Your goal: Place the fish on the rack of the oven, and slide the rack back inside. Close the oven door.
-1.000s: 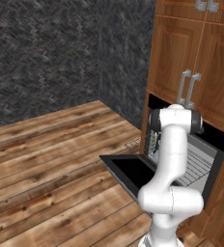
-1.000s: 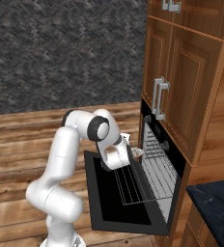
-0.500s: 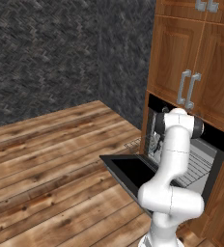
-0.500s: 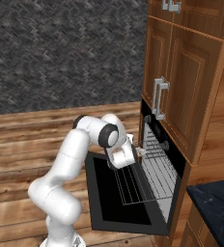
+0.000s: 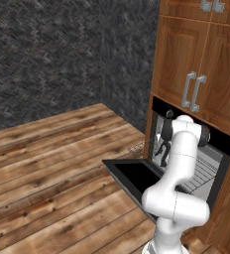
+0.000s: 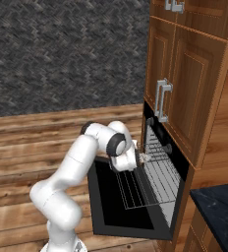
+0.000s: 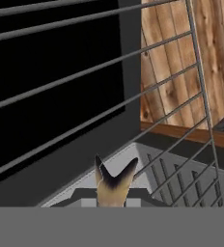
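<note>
The fish [image 7: 114, 185] shows as a pale tan body with a dark forked tail sticking up between my fingers. My gripper [image 6: 143, 158] is shut on the fish [image 6: 146, 157] and hovers at the left front corner of the rack [image 6: 157, 179], just above its wires. The silver rack [image 7: 202, 96] is pulled partly out over the oven door [image 6: 111, 206], which hangs open and flat. The black oven [image 6: 160, 135] sits in brown cabinetry. In the left base view my hand [image 5: 164, 144] is at the oven mouth, above the door [image 5: 132, 176] and beside the rack [image 5: 206, 171].
Wooden cabinet doors with vertical silver handles [image 6: 161, 98] rise directly above the oven. A dark counter corner [image 6: 219, 211] lies low at the right. Wooden floor [image 5: 52, 163] stretches left of the door, with a dark stone wall [image 5: 47, 49] behind.
My arm has reached further toward the oven, carrying the fish from above the open door to the front edge of the rack. Door and rack have not moved.
</note>
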{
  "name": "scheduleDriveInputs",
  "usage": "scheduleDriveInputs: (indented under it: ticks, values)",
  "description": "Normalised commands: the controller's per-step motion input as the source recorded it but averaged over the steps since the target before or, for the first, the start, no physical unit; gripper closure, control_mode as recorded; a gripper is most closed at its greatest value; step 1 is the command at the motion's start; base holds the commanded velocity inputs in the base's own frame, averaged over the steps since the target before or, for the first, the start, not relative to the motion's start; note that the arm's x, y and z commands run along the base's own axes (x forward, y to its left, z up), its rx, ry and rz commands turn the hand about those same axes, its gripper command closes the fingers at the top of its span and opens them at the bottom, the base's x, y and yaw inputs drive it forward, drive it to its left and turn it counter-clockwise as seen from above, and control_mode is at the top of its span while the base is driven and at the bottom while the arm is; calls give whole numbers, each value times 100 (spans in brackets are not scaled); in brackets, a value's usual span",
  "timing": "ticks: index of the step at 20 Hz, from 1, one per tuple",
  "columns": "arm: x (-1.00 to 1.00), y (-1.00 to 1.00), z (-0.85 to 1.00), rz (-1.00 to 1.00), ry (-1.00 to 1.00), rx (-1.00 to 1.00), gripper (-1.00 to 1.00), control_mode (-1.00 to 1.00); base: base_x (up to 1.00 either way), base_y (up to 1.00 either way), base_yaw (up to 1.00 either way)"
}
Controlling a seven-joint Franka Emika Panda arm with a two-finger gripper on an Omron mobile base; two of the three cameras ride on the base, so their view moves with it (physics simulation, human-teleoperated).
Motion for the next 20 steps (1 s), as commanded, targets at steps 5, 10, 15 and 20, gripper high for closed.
scheduleDriveInputs:
  ticks: [5,10,15,20]
  values:
    - [0,32,-34,0,8,-6,100,-100,0,0,0]
    - [0,33,-42,0,9,-5,100,-100,0,0,0]
    - [8,22,-54,0,5,-4,100,-100,0,0,0]
    - [29,9,-56,0,5,-3,100,-100,0,0,0]
